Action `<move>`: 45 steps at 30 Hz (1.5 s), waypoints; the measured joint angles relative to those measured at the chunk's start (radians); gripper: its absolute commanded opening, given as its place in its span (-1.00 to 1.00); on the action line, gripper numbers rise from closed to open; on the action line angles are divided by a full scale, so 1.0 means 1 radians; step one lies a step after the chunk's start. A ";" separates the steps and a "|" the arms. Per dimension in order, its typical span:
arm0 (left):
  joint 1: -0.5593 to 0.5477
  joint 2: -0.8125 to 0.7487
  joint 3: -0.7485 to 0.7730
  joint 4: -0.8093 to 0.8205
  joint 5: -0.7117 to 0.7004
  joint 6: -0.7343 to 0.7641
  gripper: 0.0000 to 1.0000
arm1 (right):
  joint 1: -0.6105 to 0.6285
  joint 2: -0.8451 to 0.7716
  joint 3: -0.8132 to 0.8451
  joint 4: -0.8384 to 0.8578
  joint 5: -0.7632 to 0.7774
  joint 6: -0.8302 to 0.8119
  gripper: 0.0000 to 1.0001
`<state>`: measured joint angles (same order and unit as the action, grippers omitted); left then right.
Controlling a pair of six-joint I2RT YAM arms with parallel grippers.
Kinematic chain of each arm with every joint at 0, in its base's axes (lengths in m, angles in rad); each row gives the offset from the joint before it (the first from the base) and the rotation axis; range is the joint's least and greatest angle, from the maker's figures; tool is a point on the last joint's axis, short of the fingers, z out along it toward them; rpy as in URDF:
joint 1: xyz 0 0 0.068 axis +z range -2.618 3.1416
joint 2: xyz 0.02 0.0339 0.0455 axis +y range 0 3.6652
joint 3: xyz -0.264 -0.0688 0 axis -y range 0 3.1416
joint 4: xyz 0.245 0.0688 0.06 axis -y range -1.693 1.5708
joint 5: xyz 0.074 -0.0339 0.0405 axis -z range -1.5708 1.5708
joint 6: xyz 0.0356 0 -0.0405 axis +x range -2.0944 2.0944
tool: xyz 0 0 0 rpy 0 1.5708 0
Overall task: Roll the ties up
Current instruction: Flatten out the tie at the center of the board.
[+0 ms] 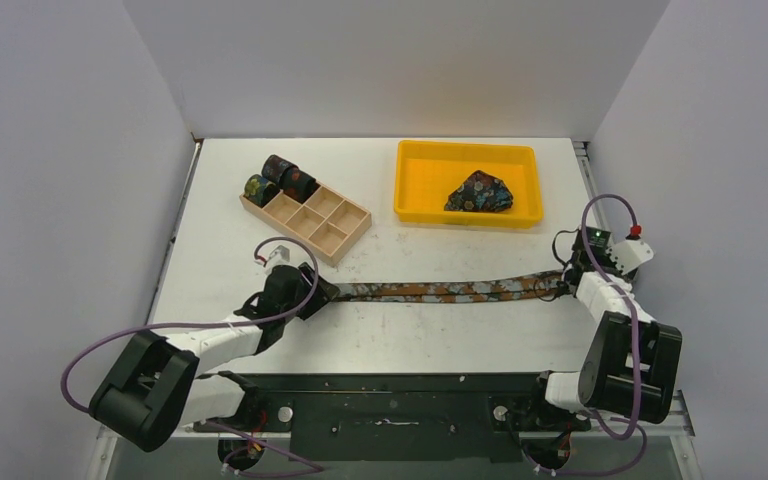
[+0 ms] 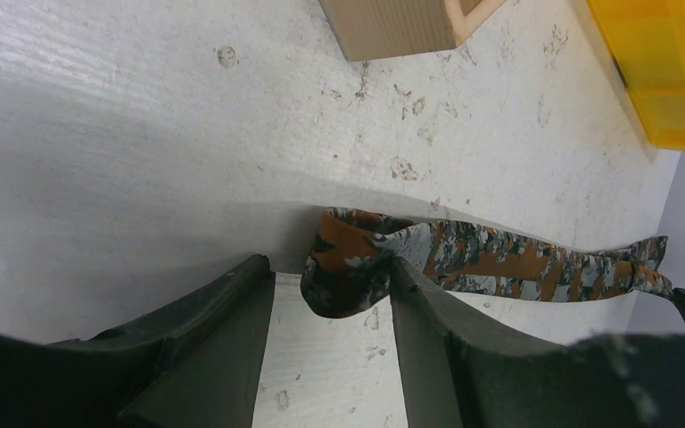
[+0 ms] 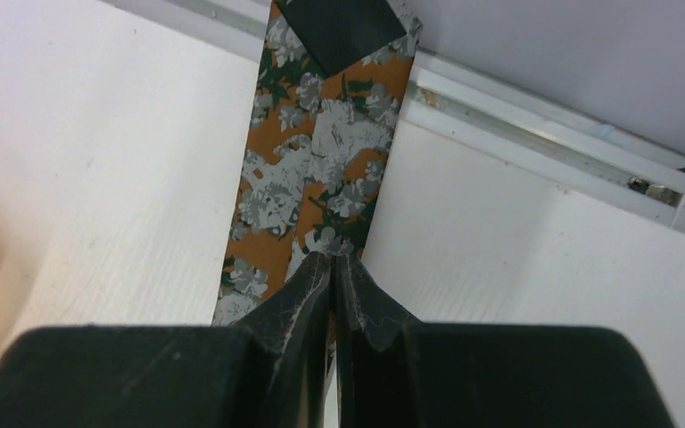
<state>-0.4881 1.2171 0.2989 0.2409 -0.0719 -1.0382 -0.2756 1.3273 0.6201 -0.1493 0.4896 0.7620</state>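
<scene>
A long brown-rust tie [image 1: 440,291] with blue-grey speckles lies stretched flat across the table between my two grippers. My left gripper [image 1: 322,292] is at its left end. In the left wrist view the folded tie end [image 2: 357,259] sits between the parted fingers [image 2: 325,267], against the right finger [image 2: 419,303], with a gap to the left finger. My right gripper [image 1: 567,283] is shut on the tie's other end; in the right wrist view the fingertips [image 3: 333,260] pinch the tie [image 3: 321,160]. Three rolled ties [image 1: 280,178] sit in the wooden box. A crumpled blue floral tie [image 1: 480,192] lies in the yellow tray.
The wooden compartment box [image 1: 332,232] stands at the back left, close behind my left gripper, its corner [image 2: 401,27] showing in the left wrist view. The yellow tray [image 1: 418,185] stands at the back right. A metal rail [image 3: 544,125] edges the table on the right.
</scene>
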 measured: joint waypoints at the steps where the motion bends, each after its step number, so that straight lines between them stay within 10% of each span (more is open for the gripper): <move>1: 0.000 0.006 0.002 0.007 -0.003 0.000 -0.01 | -0.001 0.004 0.009 -0.001 0.011 -0.010 -0.89; 22: 0.033 -0.005 -0.003 -0.001 -0.055 0.004 -0.05 | -0.082 0.102 0.026 0.071 0.051 -0.104 -0.87; 28: 0.033 -0.022 -0.008 -0.006 -0.055 0.004 0.11 | -0.092 0.159 0.031 0.080 0.007 -0.126 0.30; 45: 0.031 -0.192 -0.047 -0.160 -0.042 0.003 0.18 | 0.034 -0.097 0.048 0.021 -0.060 0.000 0.42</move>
<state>-0.4568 1.0256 0.2520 0.0811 -0.1135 -1.0351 -0.2417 1.2301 0.6678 -0.1287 0.4301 0.7616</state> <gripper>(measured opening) 0.588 0.712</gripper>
